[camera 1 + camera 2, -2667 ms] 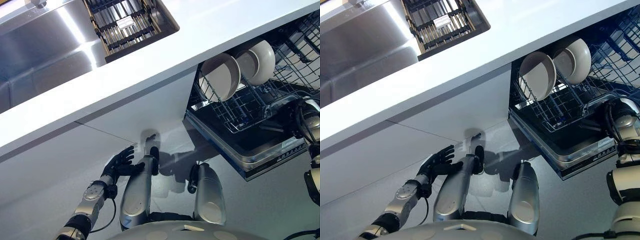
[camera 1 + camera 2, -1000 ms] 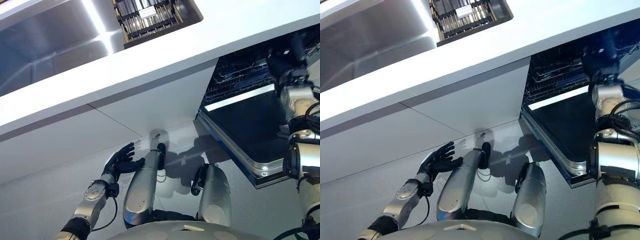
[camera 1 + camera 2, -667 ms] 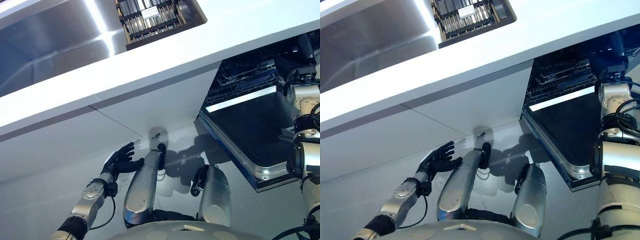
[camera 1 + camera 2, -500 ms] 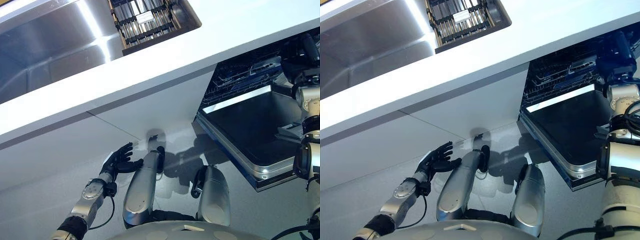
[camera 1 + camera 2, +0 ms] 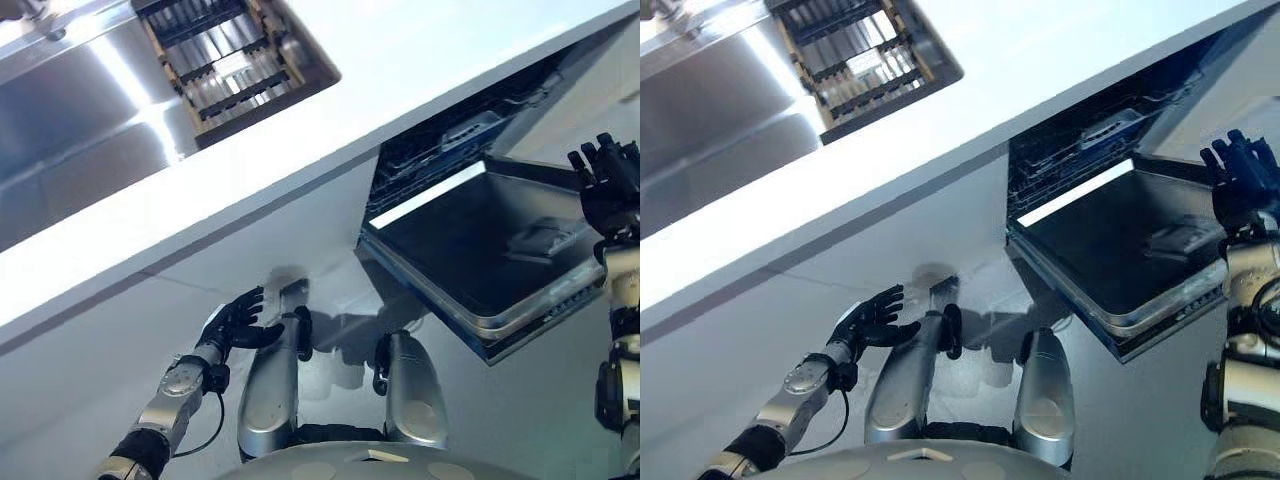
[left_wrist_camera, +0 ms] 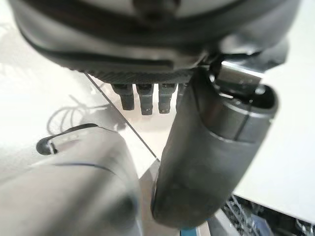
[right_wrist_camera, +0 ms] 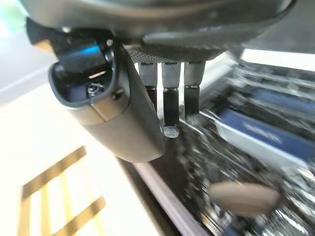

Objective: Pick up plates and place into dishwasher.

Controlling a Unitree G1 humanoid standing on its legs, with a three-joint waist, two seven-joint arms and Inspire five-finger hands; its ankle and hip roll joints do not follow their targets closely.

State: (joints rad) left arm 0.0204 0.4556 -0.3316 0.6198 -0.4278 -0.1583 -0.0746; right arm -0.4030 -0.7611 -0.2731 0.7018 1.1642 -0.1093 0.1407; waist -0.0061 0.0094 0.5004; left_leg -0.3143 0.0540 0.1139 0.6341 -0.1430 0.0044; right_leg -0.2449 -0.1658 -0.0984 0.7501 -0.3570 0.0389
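White table (image 5: pixel 420 60) runs across the scene, with a steel sink (image 5: pixel 90 110) set into it on the far left and a dark slatted rack (image 5: pixel 225 55) at the sink's right end. Below the table's right part the dishwasher (image 5: pixel 470 240) stands with its door (image 5: pixel 480 260) fully lowered, the dark inner face showing, and wire racks (image 5: pixel 450 135) pushed back inside the cavity. No plates can be made out in the head views; in the right wrist view a blurred pale round shape (image 7: pixel 241 194) lies among the racks, too smeared to name. The right robot hand (image 5: pixel 605 175) is at the far right, above the door's outer edge, fingers straight and spread wide, holding nothing. The left robot hand (image 5: pixel 238 322) is low on the near left, in front of the white cabinet front (image 5: pixel 200 300), fingers also straight and spread, empty.
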